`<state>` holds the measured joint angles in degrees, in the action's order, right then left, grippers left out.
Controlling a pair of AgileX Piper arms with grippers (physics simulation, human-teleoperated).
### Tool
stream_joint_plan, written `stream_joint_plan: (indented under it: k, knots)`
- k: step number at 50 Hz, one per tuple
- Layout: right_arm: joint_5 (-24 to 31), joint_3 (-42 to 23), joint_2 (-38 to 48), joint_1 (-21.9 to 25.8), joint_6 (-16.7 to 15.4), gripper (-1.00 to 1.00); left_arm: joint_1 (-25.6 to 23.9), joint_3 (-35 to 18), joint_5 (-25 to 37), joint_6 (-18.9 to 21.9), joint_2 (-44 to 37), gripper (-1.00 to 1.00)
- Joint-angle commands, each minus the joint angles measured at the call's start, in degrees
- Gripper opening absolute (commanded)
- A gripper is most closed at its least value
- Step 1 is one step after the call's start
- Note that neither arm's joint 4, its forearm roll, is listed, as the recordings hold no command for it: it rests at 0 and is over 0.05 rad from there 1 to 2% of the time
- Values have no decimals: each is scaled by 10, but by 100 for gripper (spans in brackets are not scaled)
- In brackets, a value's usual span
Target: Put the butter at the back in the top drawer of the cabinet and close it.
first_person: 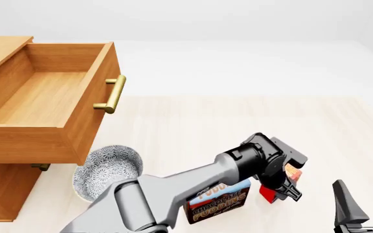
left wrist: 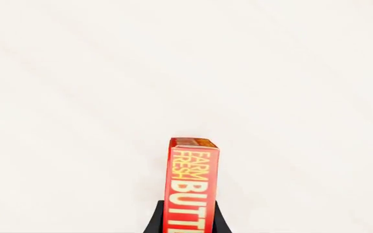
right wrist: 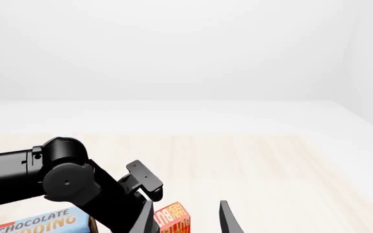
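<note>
- Already gripped: the left pincer (first_person: 283,187) is clamped on the butter (first_person: 279,188), dark fingers (left wrist: 155,221) either side of the box's narrow faces, near the surface's near edge, toward its right corner.
- Butter appears lifted just clear of the surface (first_person: 238,126); contact underneath cannot be confirmed from the front view.
- Long axis of the box runs along the fingers and out past their tips in the left wrist view; it stands on edge between them, not flat.
- Key relation: the top drawer (first_person: 44,97) stands pulled open at the surface's far left corner, well apart from the butter. Judged carry runs from near right to far left and upward, over the drawer's front wall with its brass handle (first_person: 112,93).
- Left arm holds the load and comes from the cabinet (first_person: 5,187) side, so it is the likely one to deliver.
- Right pincer (first_person: 361,201) hangs just beside the butter toward the right edge, fingers spread wide, holding nothing.
- Writing: "FARM FRESH BUTT…" in yellow and white on red, remainder cut off by the frame. Blue-and-brown box (first_person: 220,200) reads "CHOCOLATE PUDDING", partly behind the left arm.
- Patterned bowl (first_person: 105,170) sits beside the cabinet, beneath the open drawer's corner.
- Drawer interior looks bare.
</note>
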<state>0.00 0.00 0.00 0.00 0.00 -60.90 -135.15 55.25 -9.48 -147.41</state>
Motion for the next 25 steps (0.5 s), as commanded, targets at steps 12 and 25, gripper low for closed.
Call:
stream_joint_plan:
  k: [12, 25]
  knots:
    - [0, 0, 0, 0, 0, 100, 26, -61, 26, 30, 40, -100]
    - [0, 0, 0, 0, 0, 100, 27, -50, 27, 35, 80, -100]
